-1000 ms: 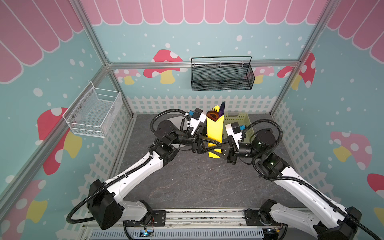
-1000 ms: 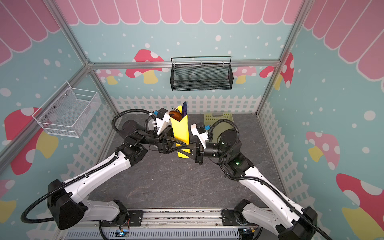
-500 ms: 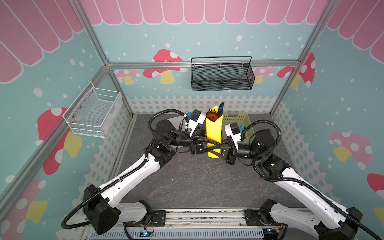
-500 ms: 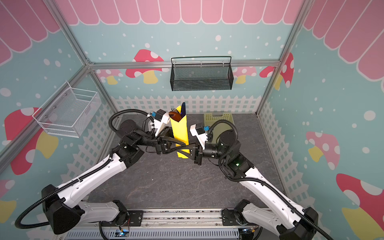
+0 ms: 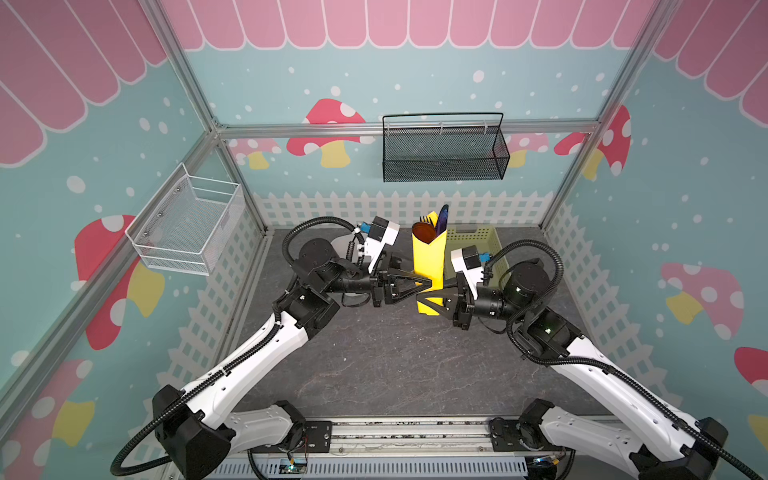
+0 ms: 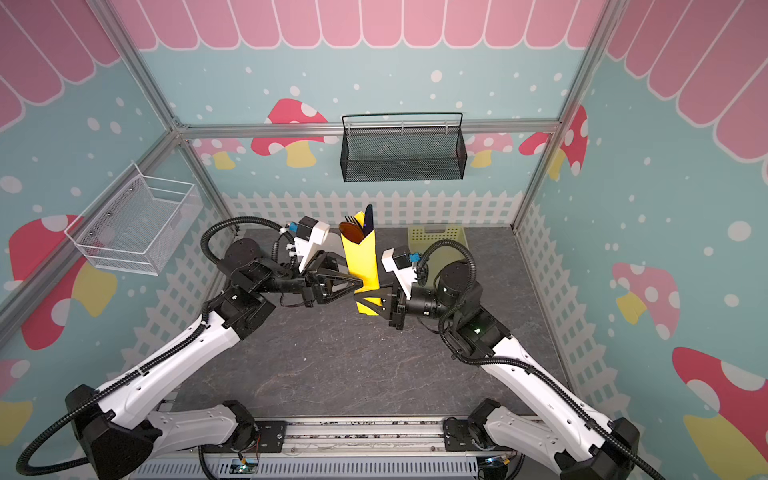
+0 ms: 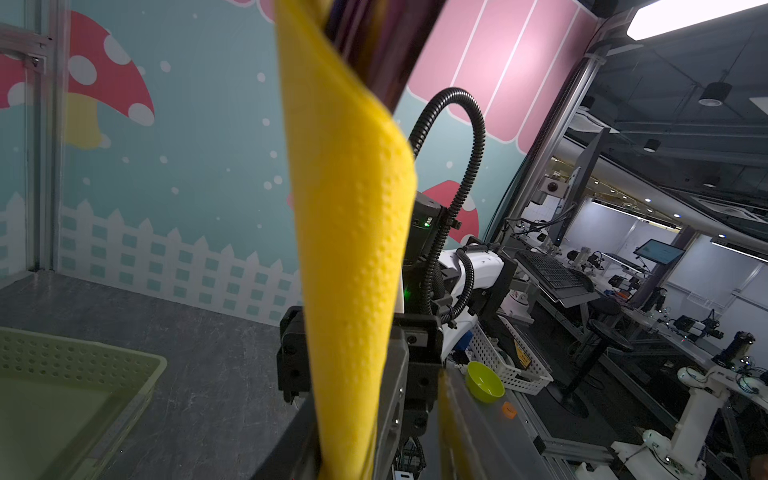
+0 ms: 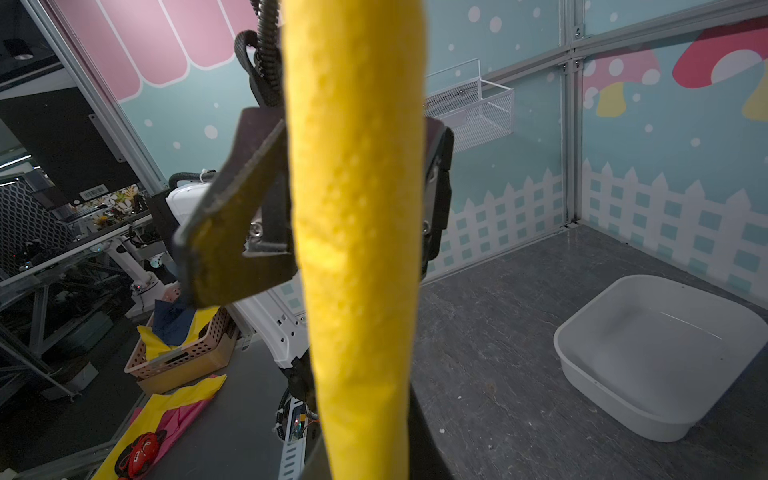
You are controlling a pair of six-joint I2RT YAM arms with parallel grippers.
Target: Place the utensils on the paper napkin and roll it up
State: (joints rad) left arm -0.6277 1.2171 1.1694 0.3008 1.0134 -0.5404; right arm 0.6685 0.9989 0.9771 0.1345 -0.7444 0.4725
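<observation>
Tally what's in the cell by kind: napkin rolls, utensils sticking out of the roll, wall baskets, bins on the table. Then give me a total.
Napkin rolls: 1, the yellow napkin roll
Utensils poking out of its top: 3, spoon, fork, knife
Wall baskets: 2, black mesh basket, white wire basket
Bins on the table: 2, pale green basket, white tub
Total: 8

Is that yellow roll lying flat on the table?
No, the yellow roll stands upright, with the utensils poking out of its top.
</observation>
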